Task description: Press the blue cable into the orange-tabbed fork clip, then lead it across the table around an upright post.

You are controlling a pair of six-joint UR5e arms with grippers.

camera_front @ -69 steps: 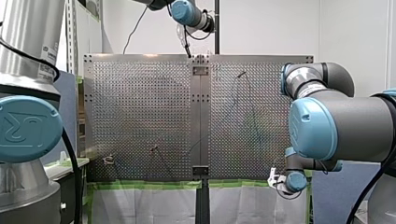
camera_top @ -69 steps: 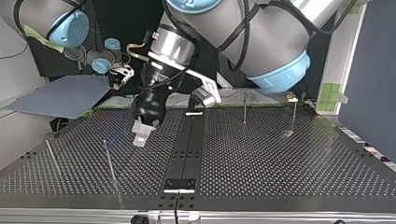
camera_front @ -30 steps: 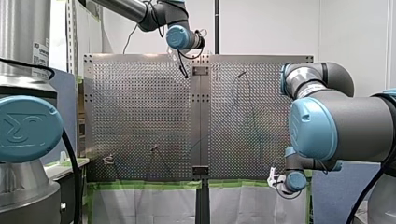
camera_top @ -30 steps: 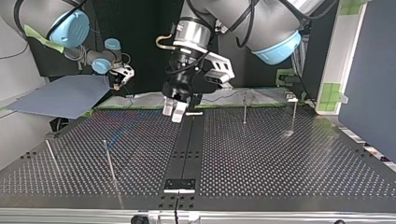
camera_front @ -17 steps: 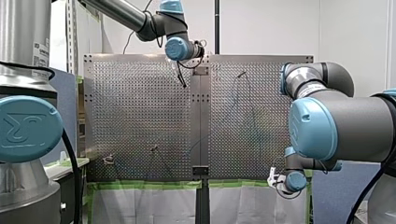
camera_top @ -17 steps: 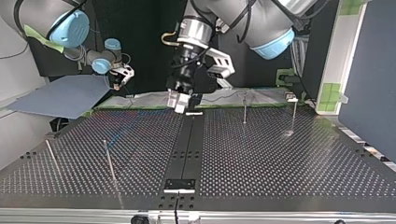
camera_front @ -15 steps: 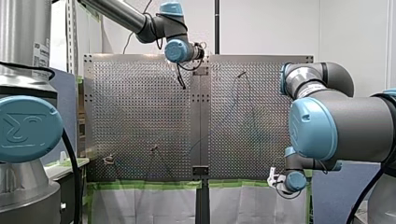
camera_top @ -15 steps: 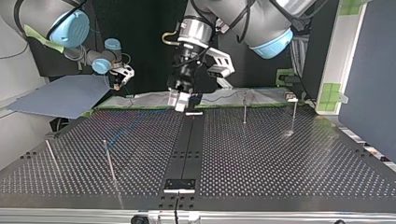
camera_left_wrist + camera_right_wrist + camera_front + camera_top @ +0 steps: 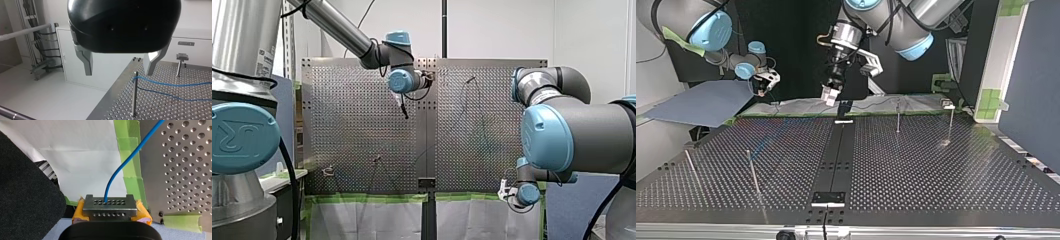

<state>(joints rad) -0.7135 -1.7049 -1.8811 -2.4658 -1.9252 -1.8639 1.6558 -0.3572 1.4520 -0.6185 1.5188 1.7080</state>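
The blue cable (image 9: 130,157) runs out from between the yellow pads of my right gripper (image 9: 110,206), which is shut on it just off the table's taped edge (image 9: 128,185). In the front view that gripper (image 9: 507,192) hangs at the near right corner. My left gripper (image 9: 120,66) is open and holds nothing; it hovers high over the board's middle (image 9: 402,107) (image 9: 830,96). Ahead of it, the blue cable (image 9: 175,85) bends around an upright post (image 9: 134,95). A small fork clip (image 9: 328,171) sits near the front view's left.
Several thin posts stand on the perforated table (image 9: 936,170): two at the top view's left (image 9: 753,172) (image 9: 691,167), two at its far right (image 9: 897,117) (image 9: 951,122). A dark centre rail (image 9: 836,155) splits the board. A small fixture on a stalk (image 9: 179,65) stands beyond the wrapped post.
My left arm has drawn back toward the far side of the top view, its open gripper still high. My right arm has stayed still.
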